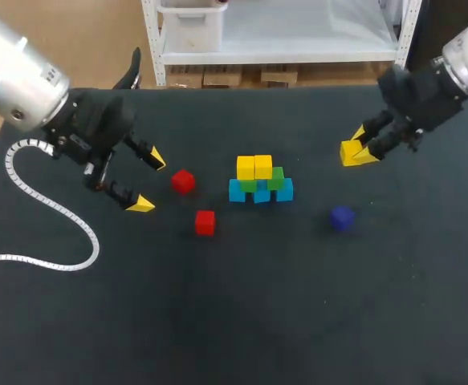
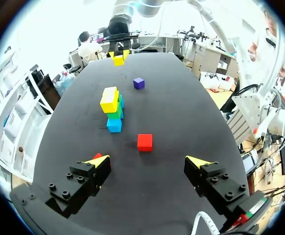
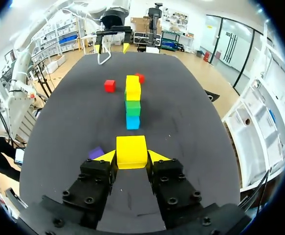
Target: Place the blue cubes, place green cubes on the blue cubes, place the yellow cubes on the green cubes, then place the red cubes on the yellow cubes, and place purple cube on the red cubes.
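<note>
Right fingers (image 3: pixel 105 157) gripping yellow cube (image 3: pixel 131 152), left fingers (image 2: pixel 97 163) open, red cubes (image 1: pixel 183 181) beside stack (image 1: pixel 259 181)

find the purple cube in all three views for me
Head view: the purple cube lies alone, right of the cube stack.
Left wrist view: it lies far ahead of the left gripper, beyond the cube stack.
Right wrist view: it sits close beside the right gripper, partly hidden by a finger.
Shared landmark: the cube stack, yellow cubes on top.

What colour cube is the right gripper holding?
A yellow cube, clearest in the right wrist view.
</note>
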